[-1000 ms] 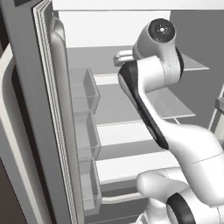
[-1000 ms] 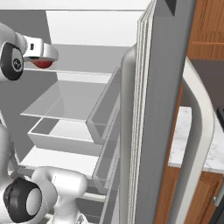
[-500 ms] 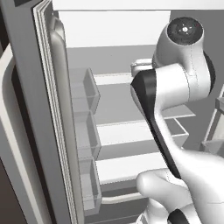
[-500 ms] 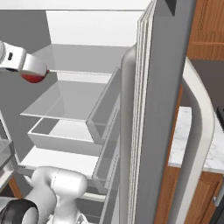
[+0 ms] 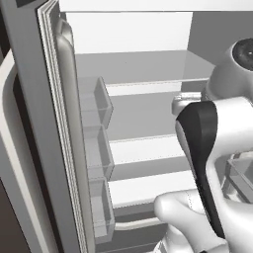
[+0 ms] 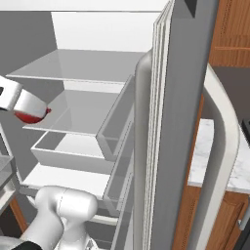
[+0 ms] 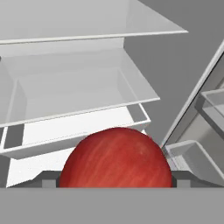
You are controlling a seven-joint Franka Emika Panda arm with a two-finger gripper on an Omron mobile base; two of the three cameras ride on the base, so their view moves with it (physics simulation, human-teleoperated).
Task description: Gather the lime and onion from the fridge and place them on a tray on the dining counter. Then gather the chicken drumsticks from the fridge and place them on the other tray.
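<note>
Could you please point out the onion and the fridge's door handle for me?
onion (image 7: 116,157): hand view, middle of its red skin.
door handle (image 6: 222,161): right base view, middle of the curved white bar.

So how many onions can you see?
1. The onion is a red ball sitting between the pincer tips, out in front of the fridge shelves. More could be hidden behind the arm.

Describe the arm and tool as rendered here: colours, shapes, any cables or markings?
Glossy white rounded arm links with a black band along one link and a dark round joint cap. The base segment is a smooth white elbow shape. The tool shows small dark grey finger tips. No cables or markings are visible.
</note>
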